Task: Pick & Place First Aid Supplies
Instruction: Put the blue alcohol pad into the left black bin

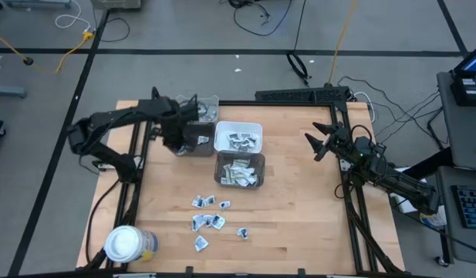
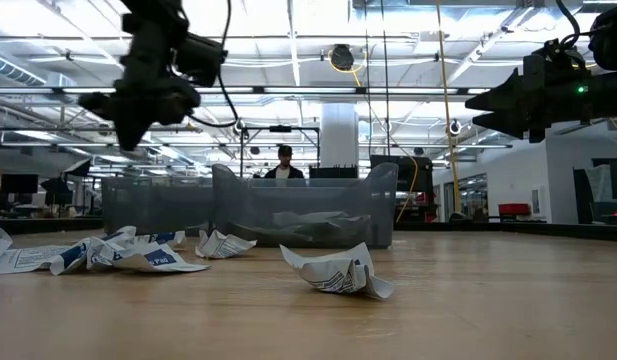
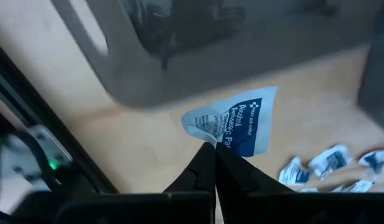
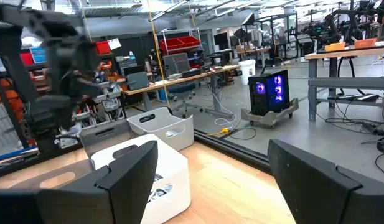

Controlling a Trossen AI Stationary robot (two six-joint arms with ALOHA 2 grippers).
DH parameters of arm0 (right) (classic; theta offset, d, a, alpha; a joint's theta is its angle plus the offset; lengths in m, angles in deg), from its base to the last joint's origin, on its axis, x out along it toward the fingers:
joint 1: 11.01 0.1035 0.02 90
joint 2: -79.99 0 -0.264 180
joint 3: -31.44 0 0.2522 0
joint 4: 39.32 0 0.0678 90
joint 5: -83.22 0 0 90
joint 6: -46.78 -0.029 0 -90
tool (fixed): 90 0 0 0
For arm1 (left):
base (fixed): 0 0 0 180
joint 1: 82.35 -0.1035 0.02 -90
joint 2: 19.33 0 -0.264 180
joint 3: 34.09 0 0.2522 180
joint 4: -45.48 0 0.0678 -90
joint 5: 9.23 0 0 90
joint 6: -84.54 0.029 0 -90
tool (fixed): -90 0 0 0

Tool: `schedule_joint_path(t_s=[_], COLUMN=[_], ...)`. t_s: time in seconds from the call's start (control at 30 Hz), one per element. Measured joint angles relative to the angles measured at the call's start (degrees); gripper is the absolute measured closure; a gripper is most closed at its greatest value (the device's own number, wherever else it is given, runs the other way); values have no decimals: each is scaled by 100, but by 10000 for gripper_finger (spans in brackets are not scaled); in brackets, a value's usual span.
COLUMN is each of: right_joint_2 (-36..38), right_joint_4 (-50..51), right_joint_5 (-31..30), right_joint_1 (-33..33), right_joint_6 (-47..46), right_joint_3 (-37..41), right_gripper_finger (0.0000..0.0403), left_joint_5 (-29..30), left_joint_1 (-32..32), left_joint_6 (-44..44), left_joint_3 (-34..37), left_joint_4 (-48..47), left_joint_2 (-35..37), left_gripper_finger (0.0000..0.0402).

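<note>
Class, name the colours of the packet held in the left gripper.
White with a blue printed panel, clearest in the left wrist view: packet, left gripper.

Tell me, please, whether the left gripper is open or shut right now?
Shut. In the left wrist view the left gripper has its two fingertips pressed together, pinching the corner of a blue-printed alcohol packet above the table.

On my wooden desk stood a white bin and grey bins side by side. A white-lidded jar sat at one near corner. A person stood beyond.

Overhead, table-level, two wrist views; bins shared.
</note>
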Motion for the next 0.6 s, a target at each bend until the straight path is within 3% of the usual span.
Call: schedule_joint_path(t_s=[0.3,0.6], right_joint_2=[-1,-2], right_joint_4=[0,2], right_joint_5=[2,0], right_joint_1=[-1,1], right_joint_6=[0,0], right_joint_3=[0,-2], right_gripper_finger=[105,105], left_joint_5=[367,502], left_joint_1=[-773,-840], left_joint_6=[1079,1383], left_joint_3=[-1240,-1077], left_joint_4=[-270,357], left_joint_2=[-942,-1584], left_gripper_finger=[401,401])
